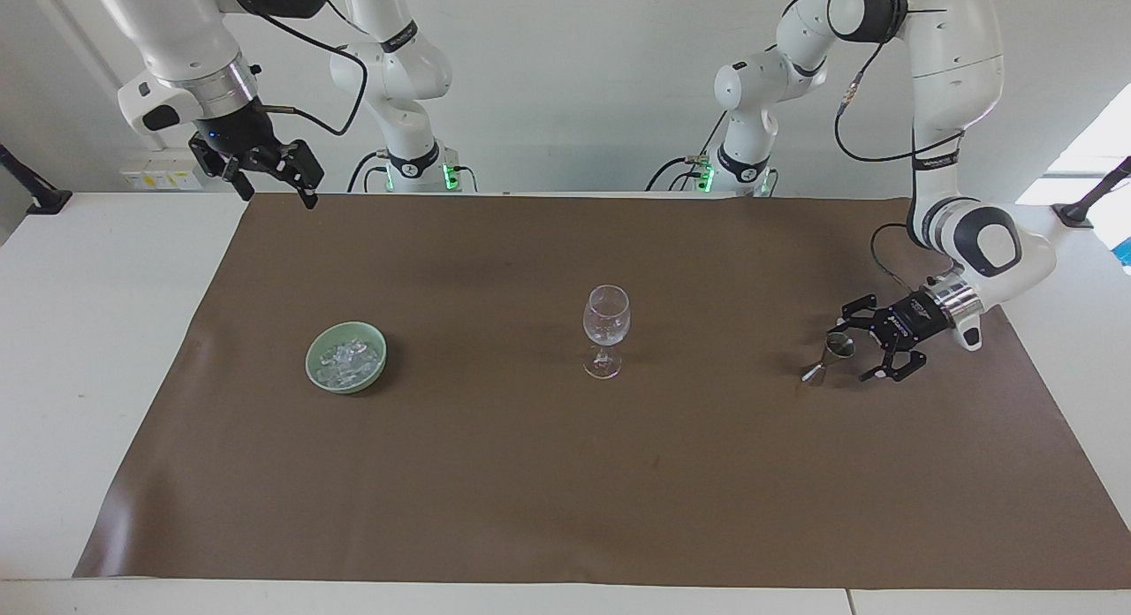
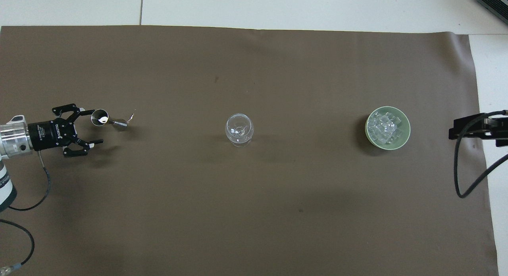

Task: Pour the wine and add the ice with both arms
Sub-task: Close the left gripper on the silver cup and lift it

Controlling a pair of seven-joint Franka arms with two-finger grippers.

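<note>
Jigger (image 1: 827,357) stands upright just beside my left gripper (image 1: 862,350), fingers spread wide around nothing; my right gripper (image 1: 265,175), also open, waits
</note>
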